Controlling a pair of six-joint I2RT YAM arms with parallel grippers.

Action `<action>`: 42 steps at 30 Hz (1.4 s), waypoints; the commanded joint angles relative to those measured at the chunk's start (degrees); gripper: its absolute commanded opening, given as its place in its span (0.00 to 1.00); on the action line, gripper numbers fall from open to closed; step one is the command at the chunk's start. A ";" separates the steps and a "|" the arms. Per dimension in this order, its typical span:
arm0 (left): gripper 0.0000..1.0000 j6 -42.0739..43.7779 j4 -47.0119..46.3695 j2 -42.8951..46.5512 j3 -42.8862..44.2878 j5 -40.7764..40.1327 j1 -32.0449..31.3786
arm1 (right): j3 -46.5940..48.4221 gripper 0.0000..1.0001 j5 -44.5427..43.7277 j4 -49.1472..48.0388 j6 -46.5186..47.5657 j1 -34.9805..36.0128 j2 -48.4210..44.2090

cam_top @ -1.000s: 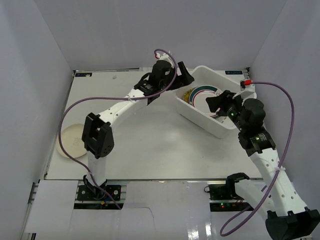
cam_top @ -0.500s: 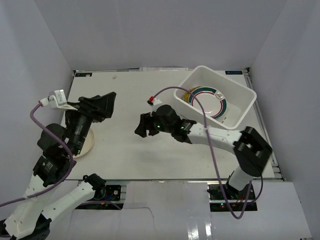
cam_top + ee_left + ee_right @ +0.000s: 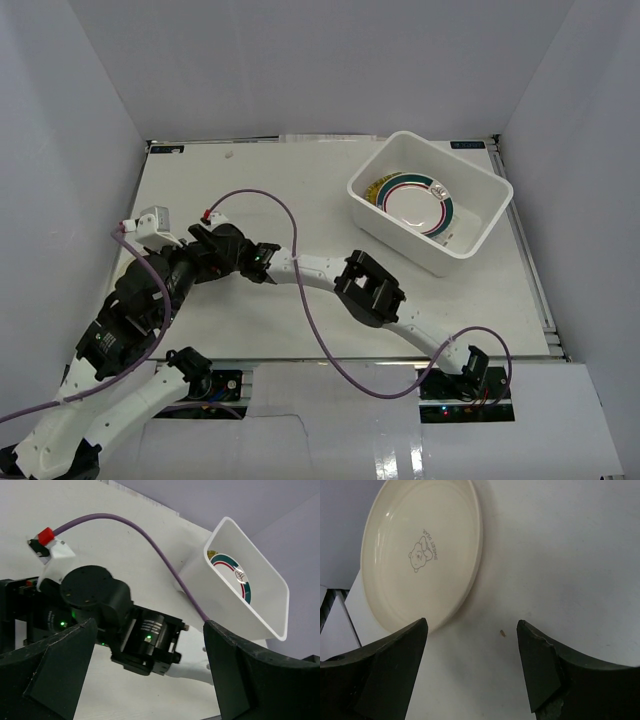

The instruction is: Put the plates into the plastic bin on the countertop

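White desk point(image 3: 300, 190): plastic bin point(image 3: 480, 225) at far-right corner holds green-red rimmed plate point(image 3: 415, 200) atop a yellow one point(image 3: 372, 190). Cream plate point(image 3: 420, 555) w/ bear print lies flat near desk's left edge; right end effector point(image 3: 471, 624) spread wide just beside it, empty. Left end effector point(image 3: 150, 625) likewise released, holding nothing

In the plastic bin point(image 3: 430, 252), the yellow plate point(image 3: 372, 190) is largely covered by the green-rimmed plate point(image 3: 420, 203); from above, the cream plate point(image 3: 422, 555) is hidden beneath the left arm point(image 3: 135, 305)
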State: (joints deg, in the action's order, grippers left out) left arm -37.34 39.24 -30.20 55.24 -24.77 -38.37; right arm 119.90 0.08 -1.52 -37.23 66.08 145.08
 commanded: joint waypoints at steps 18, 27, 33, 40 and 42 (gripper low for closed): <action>0.98 -1.77 -1.19 6.29 -0.75 6.85 -0.04 | 1.23 0.41 -17.54 12.42 -1.36 2.47 2.43; 0.98 -1.24 -0.84 5.16 -1.89 4.39 -0.04 | -20.06 0.67 -11.00 -6.48 4.09 2.03 -14.56; 0.98 -11.76 7.78 0.67 -5.66 -12.02 -0.04 | -38.48 0.43 -9.75 -16.13 6.11 1.59 -27.19; 0.92 -14.34 6.28 -10.37 -5.24 -23.47 0.14 | -60.90 0.41 -6.93 -21.33 10.16 1.68 -48.44; 0.88 -14.16 6.37 -13.73 -4.27 -23.48 0.92 | -68.43 0.42 -6.06 -23.08 10.16 1.85 -52.51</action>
State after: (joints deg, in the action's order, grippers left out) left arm -50.33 45.45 -39.79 48.51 -42.72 -38.17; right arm 58.11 -7.46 -18.09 -29.08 67.75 98.24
